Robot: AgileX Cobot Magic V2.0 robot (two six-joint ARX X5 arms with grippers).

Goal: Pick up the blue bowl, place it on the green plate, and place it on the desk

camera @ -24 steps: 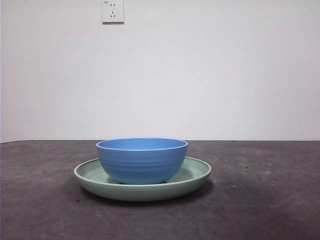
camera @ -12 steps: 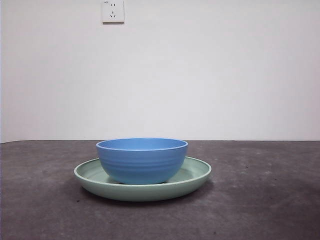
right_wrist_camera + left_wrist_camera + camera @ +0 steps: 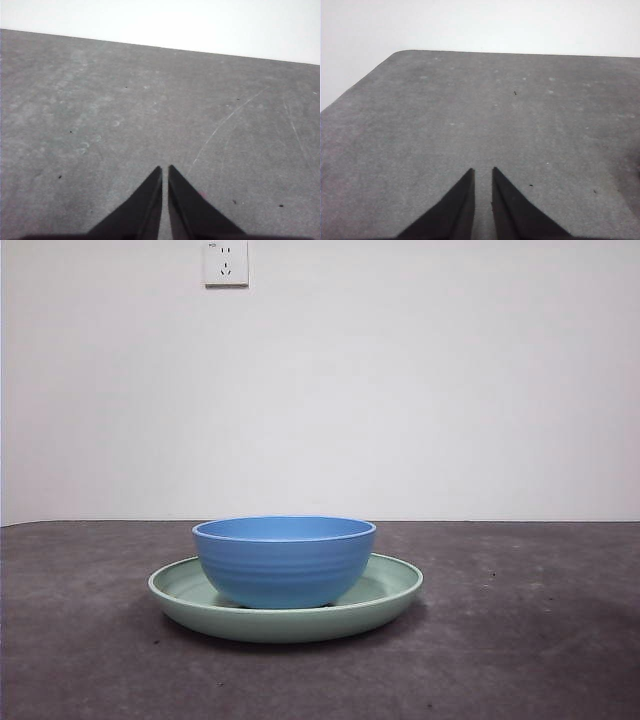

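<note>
The blue bowl (image 3: 284,561), faintly ridged, sits upright on the green plate (image 3: 388,597); both grippers nearly closed, empty.

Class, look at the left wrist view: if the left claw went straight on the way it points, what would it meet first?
Probably only the desk. Ahead of the left claw nothing stands in that view; depth is hard to judge.

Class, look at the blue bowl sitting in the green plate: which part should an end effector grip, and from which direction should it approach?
Grip the thin rim of the blue bowl, coming down from above with one jaw inside and one outside the wall. The bowl stands upright with its mouth open upward. Its curved wall looks too wide for a side pinch, and the green plate rings its base, which would likely block a low approach.
</note>
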